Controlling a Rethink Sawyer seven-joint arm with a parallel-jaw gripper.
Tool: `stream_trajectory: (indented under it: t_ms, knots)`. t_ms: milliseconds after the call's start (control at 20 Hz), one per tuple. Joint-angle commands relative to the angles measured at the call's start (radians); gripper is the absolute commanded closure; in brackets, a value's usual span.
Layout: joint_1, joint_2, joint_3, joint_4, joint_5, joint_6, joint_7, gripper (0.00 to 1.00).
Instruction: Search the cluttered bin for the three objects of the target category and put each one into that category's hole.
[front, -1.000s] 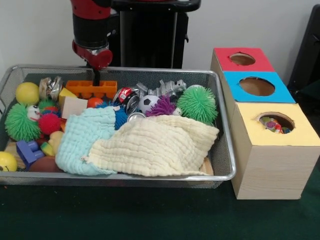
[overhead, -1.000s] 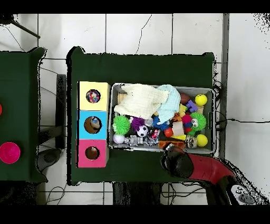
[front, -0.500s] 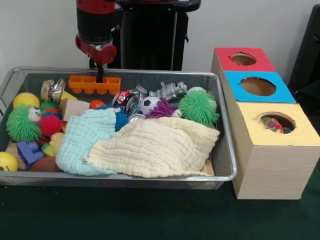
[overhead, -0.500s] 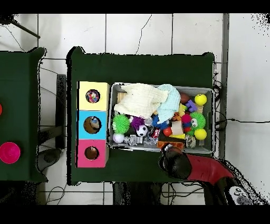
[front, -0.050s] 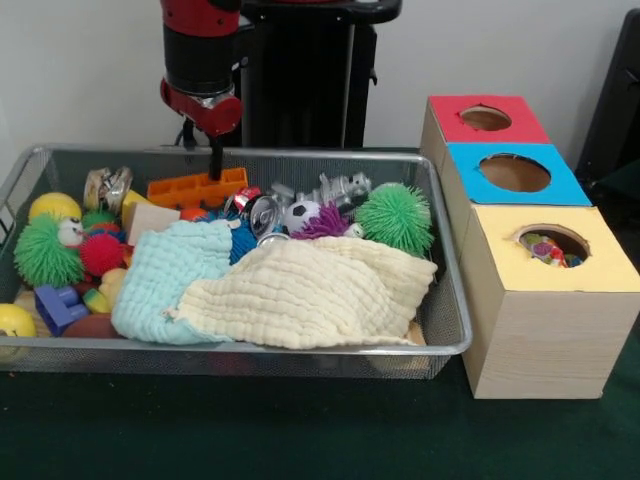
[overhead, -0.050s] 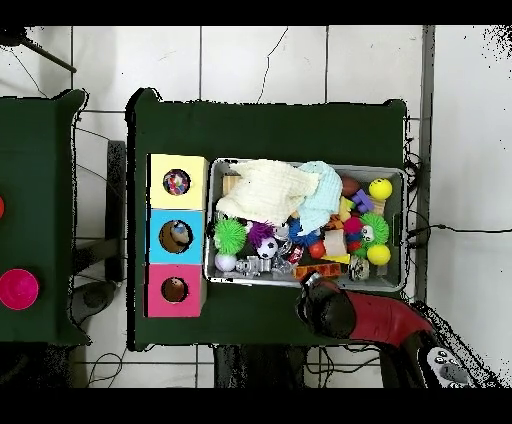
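Observation:
My gripper (front, -0.050s: 214, 168) hangs over the bin's back left part, open, with a finger against the top of a long orange studded block (front, -0.050s: 196, 188). The block is tilted, its right end higher, just above the other toys. In the overhead view the orange block (overhead, -0.050s: 318, 270) shows at the bin's lower edge, with the red arm (overhead, -0.050s: 345, 312) just below it. The sorting box has a red hole (front, -0.050s: 485, 118), a blue hole (front, -0.050s: 514, 172) and a yellow hole (front, -0.050s: 553, 243); small toys lie inside the yellow one.
The wire bin (front, -0.050s: 446, 300) holds a pale yellow cloth (front, -0.050s: 310, 290), a light blue cloth (front, -0.050s: 170, 275), two green spiky balls (front, -0.050s: 395, 215), a soccer ball (front, -0.050s: 300, 215), a can (front, -0.050s: 262, 212), a silver toy (front, -0.050s: 340, 187), yellow balls (front, -0.050s: 52, 207) and a blue block (front, -0.050s: 58, 305).
The gripper has moved right in the front view with the orange block, which now tilts. The toys near it at the back have shifted a little.

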Motion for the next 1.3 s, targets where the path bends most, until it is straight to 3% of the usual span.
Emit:
stream_trajectory:
  t_ms: [50, 800, 1050, 1300]
  knots:
    - [0.047, -0.003, 0.071, -0.015, 0.013, -0.101, 0.066, 0.0]
    - [0.057, 0.009, 0.066, -0.041, 0.007, -0.105, 0.055, 0.0]
    - [-0.018, 0.068, 0.136, -0.124, -0.043, -0.01, -0.091, 0.0]
    - [-0.027, 0.028, 0.162, -0.146, -0.056, 0.093, -0.158, 0.0]
